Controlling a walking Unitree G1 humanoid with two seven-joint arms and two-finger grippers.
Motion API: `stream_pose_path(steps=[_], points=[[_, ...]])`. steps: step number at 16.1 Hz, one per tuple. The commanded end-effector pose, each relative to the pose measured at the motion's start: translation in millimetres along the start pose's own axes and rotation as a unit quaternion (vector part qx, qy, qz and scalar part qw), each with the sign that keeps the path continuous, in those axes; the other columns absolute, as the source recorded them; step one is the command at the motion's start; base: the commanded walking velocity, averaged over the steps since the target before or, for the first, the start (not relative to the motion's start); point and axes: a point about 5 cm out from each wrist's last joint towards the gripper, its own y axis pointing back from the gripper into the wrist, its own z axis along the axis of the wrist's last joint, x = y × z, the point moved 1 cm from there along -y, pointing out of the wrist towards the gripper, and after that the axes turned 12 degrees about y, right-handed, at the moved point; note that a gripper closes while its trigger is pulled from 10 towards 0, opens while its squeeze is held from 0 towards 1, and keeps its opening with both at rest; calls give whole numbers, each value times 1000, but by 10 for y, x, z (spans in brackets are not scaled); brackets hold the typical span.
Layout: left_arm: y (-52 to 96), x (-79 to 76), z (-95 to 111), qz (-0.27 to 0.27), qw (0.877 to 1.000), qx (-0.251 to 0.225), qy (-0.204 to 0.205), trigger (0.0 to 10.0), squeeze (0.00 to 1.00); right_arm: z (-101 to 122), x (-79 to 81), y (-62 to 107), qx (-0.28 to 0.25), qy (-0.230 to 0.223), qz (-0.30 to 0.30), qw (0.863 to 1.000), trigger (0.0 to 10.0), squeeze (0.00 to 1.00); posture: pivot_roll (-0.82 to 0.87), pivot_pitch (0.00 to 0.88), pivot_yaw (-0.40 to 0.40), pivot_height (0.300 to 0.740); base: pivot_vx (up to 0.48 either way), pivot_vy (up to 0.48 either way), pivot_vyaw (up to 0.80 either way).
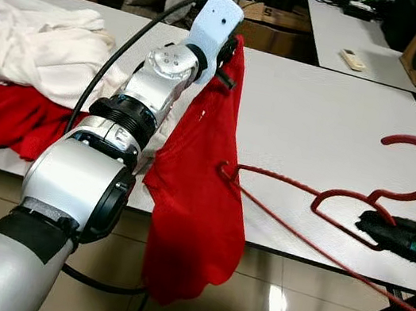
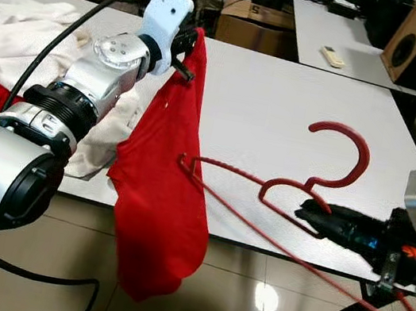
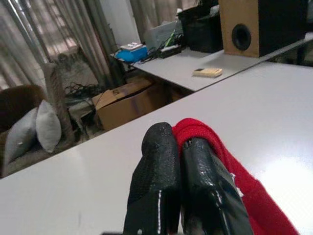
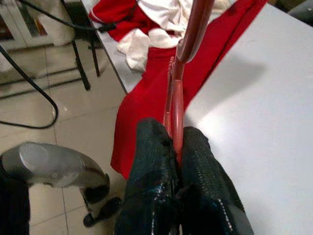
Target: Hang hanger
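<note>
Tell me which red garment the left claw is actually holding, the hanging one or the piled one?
The hanging red garment, pinched in the left claw and draping over the table edge. The other red cloth lies under white clothes.

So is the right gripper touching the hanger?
Touching. The right wrist view shows the right gripper with both fingers closed on the red hanger, its wire pinched between them.

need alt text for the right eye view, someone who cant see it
The left gripper holds up a red garment that drapes over the edge of a white table, while the right gripper grips a red hanger whose far end is in front of the cloth. White and red clothes are heaped on the table's left.
</note>
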Motion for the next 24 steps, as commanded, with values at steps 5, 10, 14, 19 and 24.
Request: stream_pose_path(steps=[5, 10, 14, 19, 24], points=[[9, -18, -170, 6, 999, 25, -41, 10000, 0, 92, -244, 141, -19, 34, -75, 996, 10000, 0, -57, 0, -25, 740, 0, 0, 0], [-16, -89, -151, -7, 1000, 12, 16, 10000, 0, -28, -110, -9, -5, 13, -15, 1000, 10000, 0, -62, 0, -28, 740, 0, 0, 0], [-76, -296, 372, -117, 983, -72, 118, 10000, 0, -188, -97, -397, 13, 18, -15, 1000, 10000, 0, -61, 0, -25, 740, 0, 0, 0], [34, -383, 595, -218, 954, -87, 184, 10000, 0, -226, -254, -742, -15, 31, -86, 996, 10000, 0, -46, 0, -22, 740, 0, 0, 0], [352, -385, 633, -249, 939, -98, 215, 10000, 0, -294, -329, -1016, -32, 24, -127, 991, 10000, 0, -23, 0, -39, 740, 0, 0, 0]])
